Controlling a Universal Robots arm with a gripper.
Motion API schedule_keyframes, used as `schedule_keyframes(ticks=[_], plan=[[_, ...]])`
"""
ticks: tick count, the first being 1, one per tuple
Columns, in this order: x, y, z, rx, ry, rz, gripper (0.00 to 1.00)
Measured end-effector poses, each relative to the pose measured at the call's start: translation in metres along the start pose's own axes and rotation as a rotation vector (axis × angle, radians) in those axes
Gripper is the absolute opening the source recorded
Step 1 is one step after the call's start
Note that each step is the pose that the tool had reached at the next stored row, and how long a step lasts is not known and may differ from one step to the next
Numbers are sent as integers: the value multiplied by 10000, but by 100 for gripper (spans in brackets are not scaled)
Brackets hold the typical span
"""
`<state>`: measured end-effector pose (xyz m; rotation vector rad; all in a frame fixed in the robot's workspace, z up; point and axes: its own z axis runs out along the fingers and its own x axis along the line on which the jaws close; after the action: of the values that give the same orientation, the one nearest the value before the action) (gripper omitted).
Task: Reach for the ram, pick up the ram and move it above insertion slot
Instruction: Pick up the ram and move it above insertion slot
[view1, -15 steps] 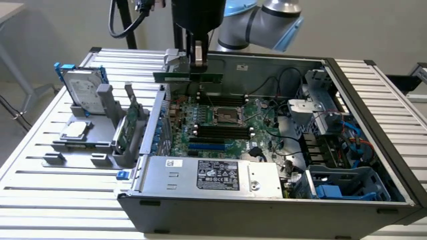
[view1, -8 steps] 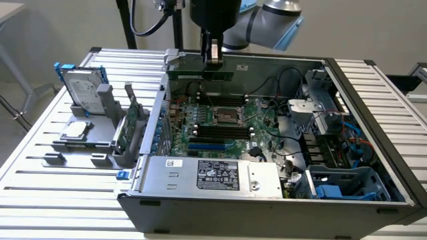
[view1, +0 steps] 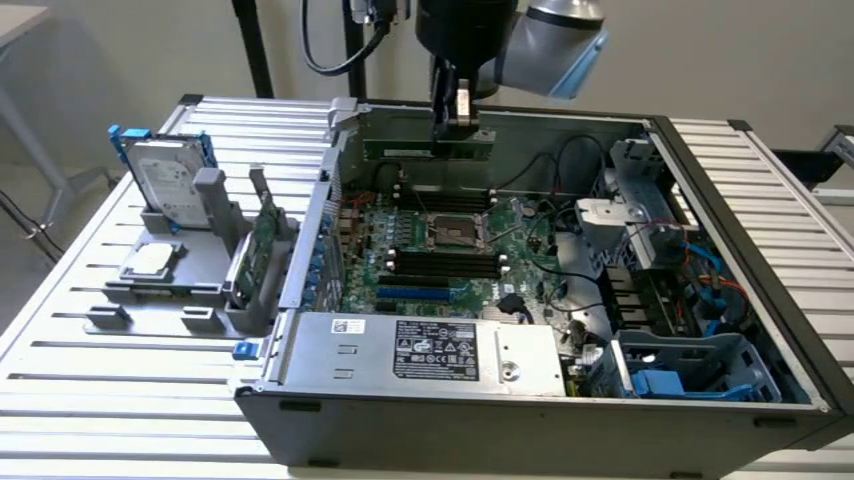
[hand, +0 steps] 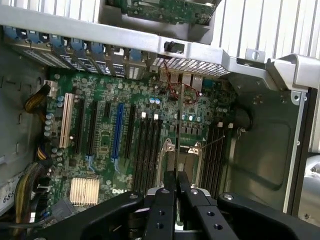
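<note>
Here the desk (view1: 120, 380), a slatted metal top, carries an open computer case (view1: 534, 420) across its middle and toward the exterior view's right edge. Inside the case lies the green motherboard (view1: 441, 250), with its CPU socket (view1: 449, 232) near the centre and dark memory slots (view1: 447, 264) just beside it. A grey power supply (view1: 427, 348) sits along the case's near wall. At the desk's edge on the exterior view's left, a grey stand (view1: 174, 275) holds a hard drive (view1: 167, 180) upright and a green card (view1: 267, 240) beside it. The arm (view1: 534, 30) comes down over the far wall of the case. Its end effector (view1: 454, 125) is closed on the ram (view1: 430, 150), a thin green stick held level above the motherboard's far part, clear of the slots. In the wrist view the fingers (hand: 170, 200) stand pressed close together over the motherboard (hand: 100, 150).
</note>
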<state>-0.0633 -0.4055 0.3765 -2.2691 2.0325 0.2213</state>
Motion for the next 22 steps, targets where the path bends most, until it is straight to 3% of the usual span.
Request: schedule_keyframes(ticks=[6,14,22], plan=[[-31,-145,31,11,13,79,14],[-128,-232,45,60,202,299,14],[-173,-287,51,120,276,738,14]])
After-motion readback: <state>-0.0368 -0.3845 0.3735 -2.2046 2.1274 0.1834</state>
